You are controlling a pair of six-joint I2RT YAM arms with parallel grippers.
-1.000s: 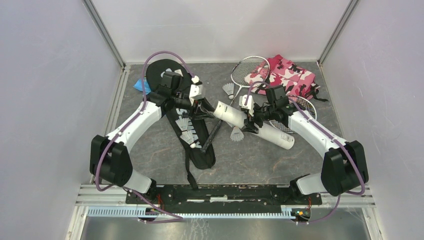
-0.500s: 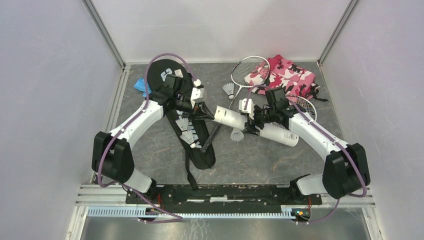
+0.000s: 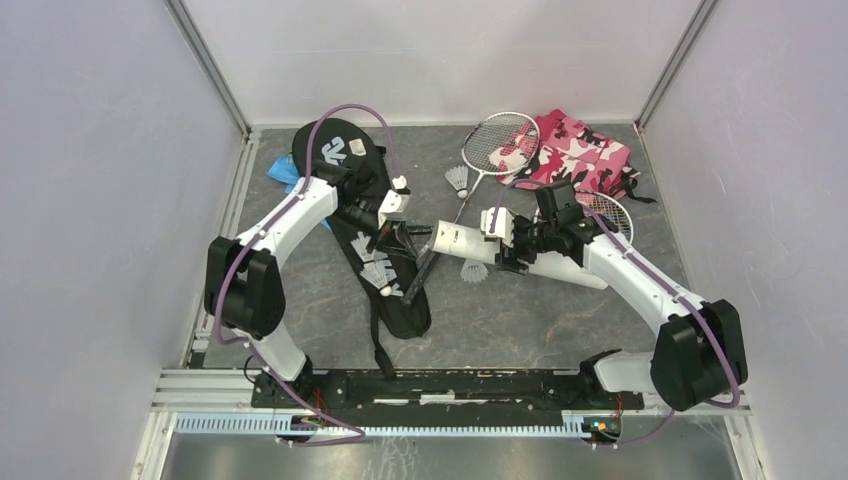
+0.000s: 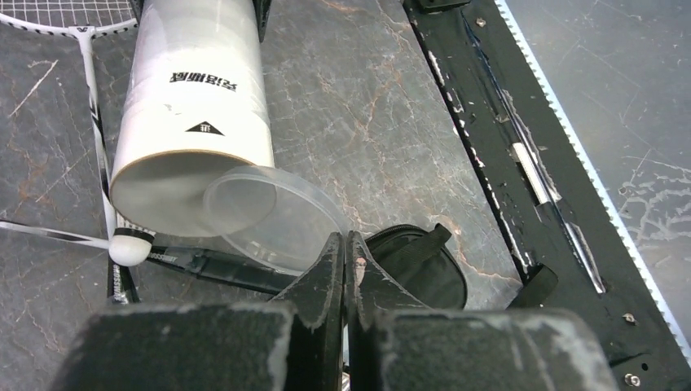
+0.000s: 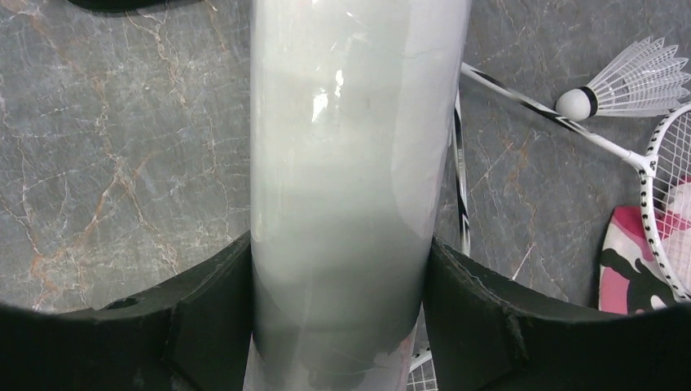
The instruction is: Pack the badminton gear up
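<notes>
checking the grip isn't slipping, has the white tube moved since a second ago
Yes. The white tube, clamped in the right gripper, has swung: its open end now lies farther from the shuttlecock, toward the near edge.

Grey marbled tabletop [image 3: 500, 320], plain white walls [image 3: 440, 50], aluminium corner posts [image 3: 210, 68]

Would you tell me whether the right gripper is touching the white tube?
Touching: right wrist view shows right gripper fingers flush against the white tube.
</notes>
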